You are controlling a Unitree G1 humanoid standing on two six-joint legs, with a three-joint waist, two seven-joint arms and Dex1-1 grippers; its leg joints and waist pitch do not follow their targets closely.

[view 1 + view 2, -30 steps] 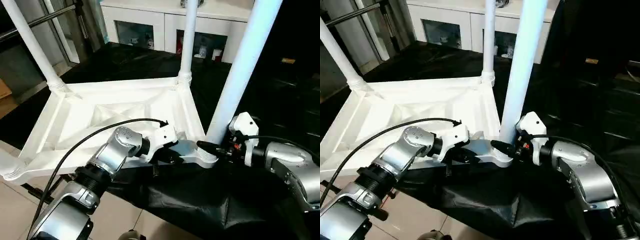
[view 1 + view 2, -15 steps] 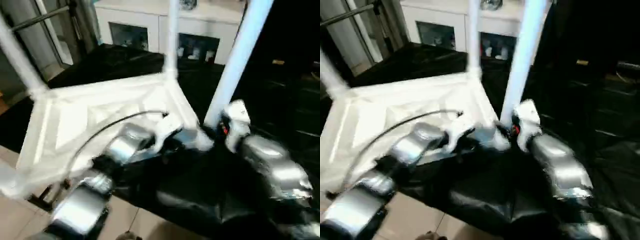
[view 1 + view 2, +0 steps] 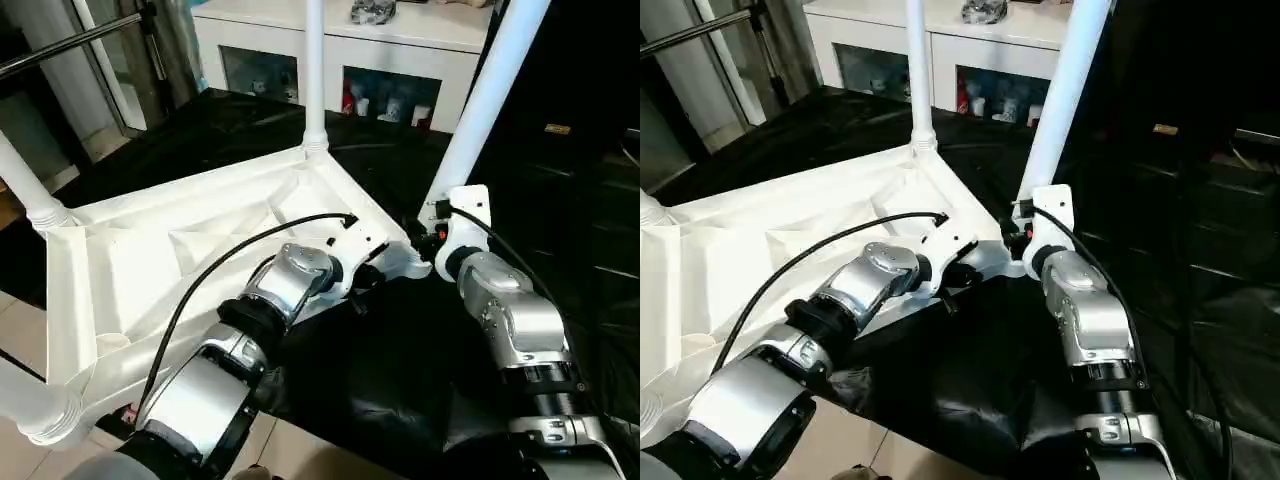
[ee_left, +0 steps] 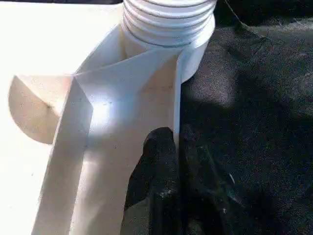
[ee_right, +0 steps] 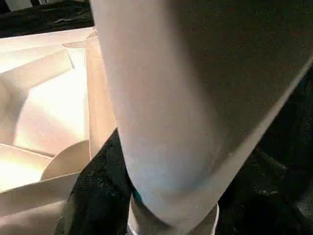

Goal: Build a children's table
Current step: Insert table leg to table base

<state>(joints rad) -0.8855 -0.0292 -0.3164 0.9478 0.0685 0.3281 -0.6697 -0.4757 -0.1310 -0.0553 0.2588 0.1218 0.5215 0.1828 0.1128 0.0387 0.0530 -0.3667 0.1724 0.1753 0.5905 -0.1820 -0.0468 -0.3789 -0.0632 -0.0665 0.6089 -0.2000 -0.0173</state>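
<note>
The children's table lies upside down, its white ribbed top (image 3: pixel 180 260) on a black cloth. Three legs stand in their corner sockets: a far one (image 3: pixel 314 70), a left one (image 3: pixel 22 185) and a near one (image 3: pixel 20 400). My left gripper (image 3: pixel 368 285) is shut on the top's thin rim beside the near right corner socket (image 3: pixel 412 265); its black fingers (image 4: pixel 159 161) pinch that rim wall below the threaded collar (image 4: pixel 168 24). My right gripper (image 3: pixel 432 235) holds the base of the fourth leg (image 3: pixel 480 100), which stands in that socket and looms close in the right wrist view (image 5: pixel 166 107).
A black cloth (image 3: pixel 400 380) covers the work surface and the ground to the right. A white glass-door cabinet (image 3: pixel 400 60) stands behind the table. A metal bar (image 3: pixel 70 45) crosses at far left. Tiled floor (image 3: pixel 20 330) shows at lower left.
The table has shifted and turned, moved by my grippers. Both grippers keep their places at the same corner of the table.
</note>
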